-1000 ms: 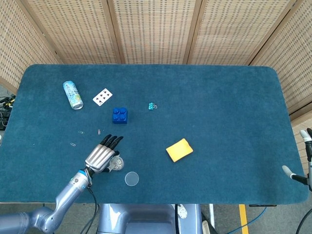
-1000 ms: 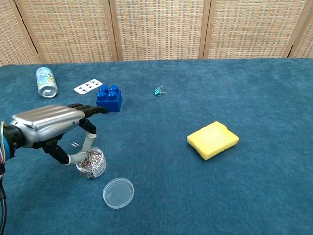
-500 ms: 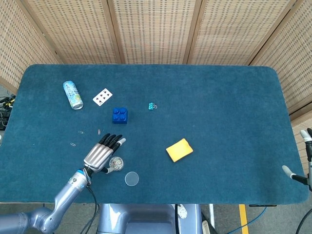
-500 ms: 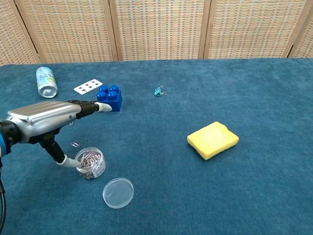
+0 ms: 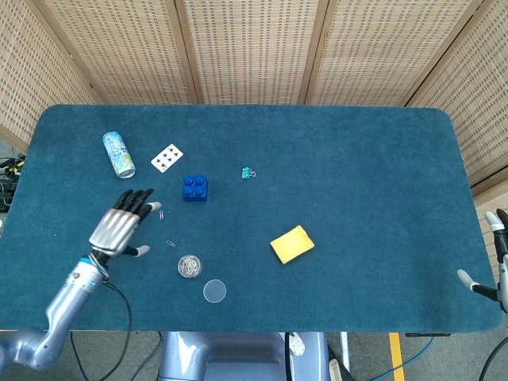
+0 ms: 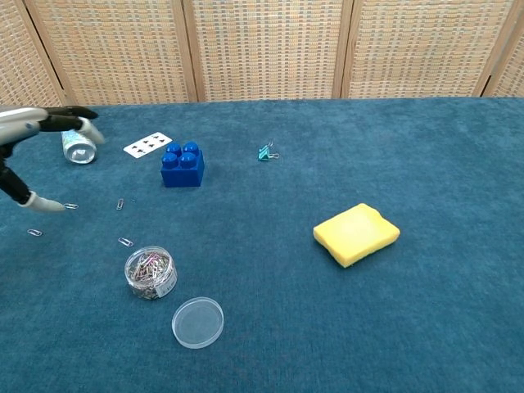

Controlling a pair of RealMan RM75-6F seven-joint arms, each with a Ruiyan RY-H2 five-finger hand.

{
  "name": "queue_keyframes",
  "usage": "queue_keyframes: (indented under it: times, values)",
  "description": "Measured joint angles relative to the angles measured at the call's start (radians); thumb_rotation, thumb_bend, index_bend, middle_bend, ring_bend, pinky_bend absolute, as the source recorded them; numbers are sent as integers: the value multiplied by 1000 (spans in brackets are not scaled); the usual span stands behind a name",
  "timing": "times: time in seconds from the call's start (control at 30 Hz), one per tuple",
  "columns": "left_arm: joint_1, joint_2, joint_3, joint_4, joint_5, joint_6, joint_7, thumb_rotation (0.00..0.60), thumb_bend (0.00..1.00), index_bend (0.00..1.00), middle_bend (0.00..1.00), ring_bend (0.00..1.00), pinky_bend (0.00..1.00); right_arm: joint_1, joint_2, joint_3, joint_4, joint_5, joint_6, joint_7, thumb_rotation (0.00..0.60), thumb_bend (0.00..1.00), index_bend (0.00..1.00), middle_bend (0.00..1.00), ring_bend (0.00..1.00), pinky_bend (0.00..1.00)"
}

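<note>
Left hand empty, fingers spread flat, above loose paper clips left of small jar. Right hand at table edge, posture unclear. Advice: lower slowly, pinch single clip, keep wrist clear of jar and lid.

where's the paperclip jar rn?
The paperclip jar stands open on the table's near-left part in the head view, its clear lid lying just beside it toward the front edge. The left hand is off to its left, apart from it.
</note>
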Motion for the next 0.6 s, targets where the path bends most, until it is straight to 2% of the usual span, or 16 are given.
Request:
queue_keyframes:
  times: [0.13,0.37,0.6]
  values:
    - [3,-7,-3,135,-14,-36,-107,600,167,423,0,0,0,4,-6,0,0,4,-5,-15,600,0,4,0,0,0]
    - [0,-85,9,388,1,-112,-304,600,213,472,0,0,0,4,-10,4,-3,9,3,-31,600,0,4,0,0,0]
    - [-8,-165,39,531,59,-154,-403,600,260,506,0,0,0,7,-14,5,-2,16,-4,-42,600,0,4,0,0,0]
